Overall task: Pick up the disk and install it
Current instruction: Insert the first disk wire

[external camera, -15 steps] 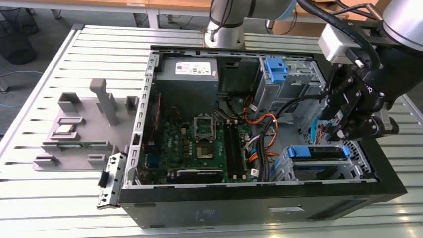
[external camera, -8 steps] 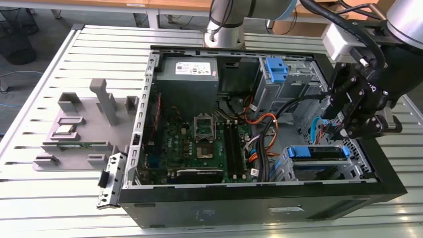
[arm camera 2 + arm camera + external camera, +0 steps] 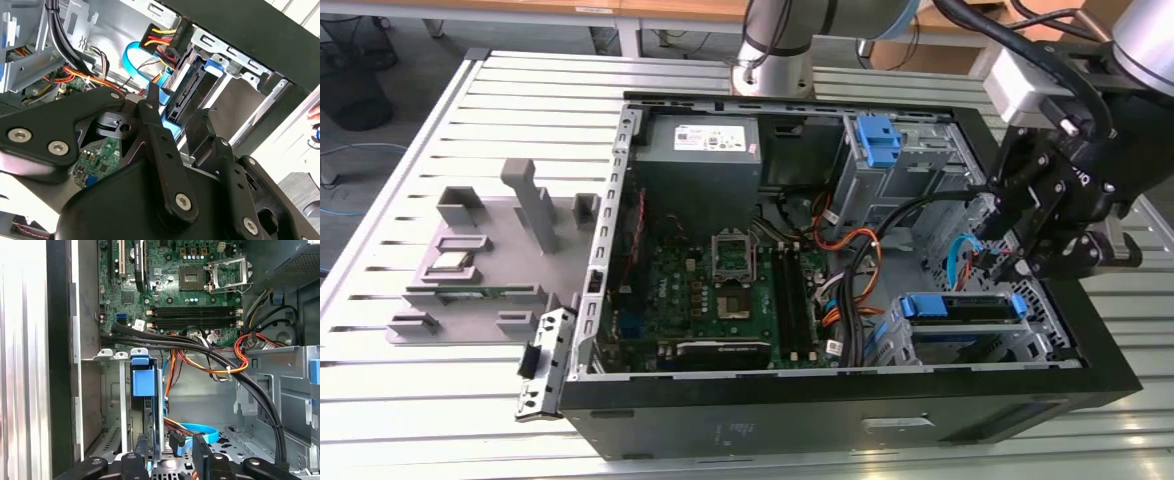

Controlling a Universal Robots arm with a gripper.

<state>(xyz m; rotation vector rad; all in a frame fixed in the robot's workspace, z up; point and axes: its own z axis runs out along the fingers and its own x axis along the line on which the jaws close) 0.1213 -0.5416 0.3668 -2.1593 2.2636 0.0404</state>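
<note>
The disk (image 3: pixel 963 306), silver in a blue carrier, sits in the drive cage at the corner of the open computer case (image 3: pixel 761 425) on the exterior view's right. Its large blue tab (image 3: pixel 142 381) is at the end toward the motherboard, away from the arm. My gripper (image 3: pixel 1017 268) hangs just above that cage, open. In both wrist views its black fingers (image 3: pixel 150 112) (image 3: pixel 200 452) stand apart on either side of the disk's edge, and I cannot tell whether they touch it.
Black, orange and blue cables (image 3: pixel 861 255) run between the motherboard (image 3: pixel 720 290) and the cage. A grey power-supply box (image 3: pixel 698 150) and a second blue bracket (image 3: pixel 878 140) sit at the case's far side. A grey fixture (image 3: pixel 487 255) stands on the slatted table.
</note>
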